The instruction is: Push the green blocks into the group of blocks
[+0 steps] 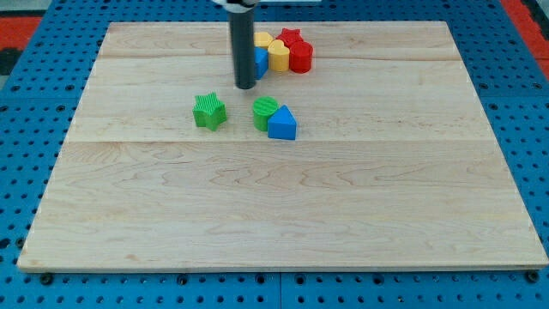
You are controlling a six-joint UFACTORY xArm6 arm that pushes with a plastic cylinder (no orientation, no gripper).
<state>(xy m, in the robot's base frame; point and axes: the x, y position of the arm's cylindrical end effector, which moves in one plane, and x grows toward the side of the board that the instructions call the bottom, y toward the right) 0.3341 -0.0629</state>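
Note:
A green star-shaped block [209, 112] lies left of centre on the wooden board [283, 206]. A green round block [264, 112] touches a blue triangular block [282, 124] on its right. A group sits near the view's top: two yellow blocks [278, 54], two red blocks [298, 53] and a blue block [261, 62] partly hidden by the rod. My tip [245, 87] is just below-left of that group, above and between the two green blocks, touching neither.
The board lies on a blue perforated table [34, 103]. A red strip [525, 15] shows at the view's top right corner.

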